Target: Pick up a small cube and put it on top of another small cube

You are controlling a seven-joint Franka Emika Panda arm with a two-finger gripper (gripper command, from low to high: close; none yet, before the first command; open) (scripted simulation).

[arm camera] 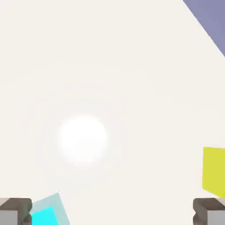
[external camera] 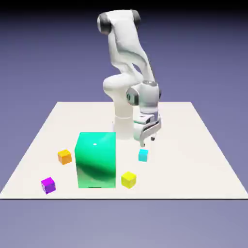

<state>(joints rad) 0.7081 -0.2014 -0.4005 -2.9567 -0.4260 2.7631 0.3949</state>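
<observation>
The small cyan cube (external camera: 143, 155) rests on the white table (external camera: 193, 145), just in front of and below my gripper (external camera: 147, 139). The gripper hangs above it, open, with nothing between its fingers. In the hand view the cyan cube (arm camera: 47, 213) shows at the bottom left, next to the left fingertip (arm camera: 15, 211), not between the jaws. The small yellow cube (external camera: 128, 179) sits nearer the table's front edge; in the hand view the yellow cube (arm camera: 214, 171) is at the right edge, above the right fingertip (arm camera: 209, 211).
A big green block (external camera: 96, 160) stands to the exterior view's left of both small cubes. An orange cube (external camera: 64, 156) and a purple cube (external camera: 48, 185) lie further left. The table's edge (arm camera: 204, 26) shows at the hand view's top right.
</observation>
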